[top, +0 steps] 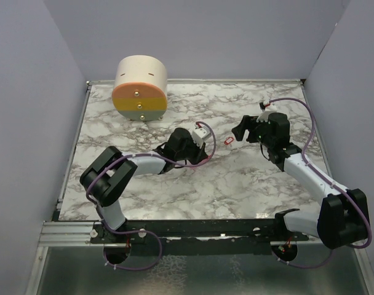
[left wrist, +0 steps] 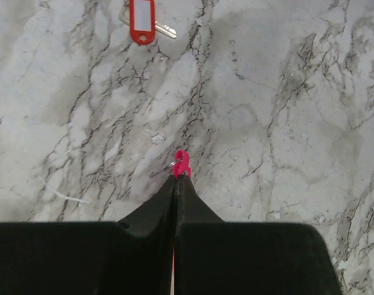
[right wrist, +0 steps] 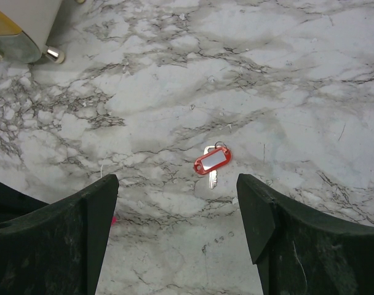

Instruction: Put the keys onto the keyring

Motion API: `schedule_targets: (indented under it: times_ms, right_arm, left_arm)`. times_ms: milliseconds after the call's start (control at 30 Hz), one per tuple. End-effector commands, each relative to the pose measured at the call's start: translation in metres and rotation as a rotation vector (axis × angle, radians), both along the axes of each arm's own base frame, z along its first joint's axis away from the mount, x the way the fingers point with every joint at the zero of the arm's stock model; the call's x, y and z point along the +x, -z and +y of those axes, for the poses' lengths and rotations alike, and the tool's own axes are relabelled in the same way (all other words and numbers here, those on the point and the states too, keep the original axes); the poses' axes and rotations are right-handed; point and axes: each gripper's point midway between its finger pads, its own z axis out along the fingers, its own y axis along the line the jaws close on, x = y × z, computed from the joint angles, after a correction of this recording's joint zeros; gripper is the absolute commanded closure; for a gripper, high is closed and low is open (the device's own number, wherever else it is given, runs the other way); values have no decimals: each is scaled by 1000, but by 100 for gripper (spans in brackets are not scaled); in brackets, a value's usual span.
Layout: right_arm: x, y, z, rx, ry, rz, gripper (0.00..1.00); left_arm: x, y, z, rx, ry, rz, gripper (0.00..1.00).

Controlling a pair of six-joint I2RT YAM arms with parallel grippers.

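The keys (right wrist: pixel 212 161) lie flat ahead of the parted right jaws.

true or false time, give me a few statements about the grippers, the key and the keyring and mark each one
1. The left gripper is shut on the keyring, whose pink tip pokes out past its fingertips. True.
2. The right gripper holds the key. False: its jaws stand open, and the key lies on the table in front of them.
3. The key is threaded on the keyring. False: it lies apart from it on the marble.
4. A cream and orange container stands toward the far left of the table. True.
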Motion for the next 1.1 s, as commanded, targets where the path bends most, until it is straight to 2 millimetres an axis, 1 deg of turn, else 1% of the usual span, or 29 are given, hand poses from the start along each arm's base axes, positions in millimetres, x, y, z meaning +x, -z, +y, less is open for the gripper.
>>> schedule_targets:
  times_ms: [0, 100, 200, 300, 533, 633, 667, 700, 800, 867, 900, 933, 1067]
  right_arm:
    - [0, -10, 1, -4, -1, -23, 21]
    - [0, -9, 0, -6, 0, -22, 22]
    - [1, -8, 0, -5, 0, -20, 21]
    - [1, -8, 1, -6, -2, -20, 21]
    - [1, -8, 2, -2, -6, -19, 22]
    - [1, -9, 2, -2, -7, -21, 21]
    - [1, -9, 2, -2, -7, -23, 21]
    - [0, -9, 2, -1, -7, -21, 22]
    - [0, -9, 2, 2, -10, -21, 21]
    - [0, -9, 3, 3, -11, -22, 21]
    - [0, -9, 3, 4, -11, -21, 21]
    - [0, -9, 3, 3, -11, -21, 21]
    - [1, -10, 2, 2, -9, -24, 22]
  left_arm:
    - [-15, 3, -29, -42, 158, 18, 100]
    - [-22, 10, -33, -35, 186, 30, 100]
    - [-29, 14, -32, -27, 197, 44, 100]
    - [-32, 19, -25, -2, 179, 53, 100]
    - [-29, 27, -5, 77, 100, 54, 100]
    - [-26, 26, 2, 89, 58, 45, 100]
    - [-25, 27, 3, 93, 48, 47, 97]
    - [-23, 18, 3, 80, 37, 29, 90]
    - [-19, 7, 4, 80, 3, -14, 64]
    - [-18, 1, 3, 84, -18, -38, 53]
    - [-18, -2, 1, 85, -24, -51, 49]
    - [-17, -5, 0, 90, -31, -67, 47]
    - [-16, -10, -6, 118, -55, -119, 47]
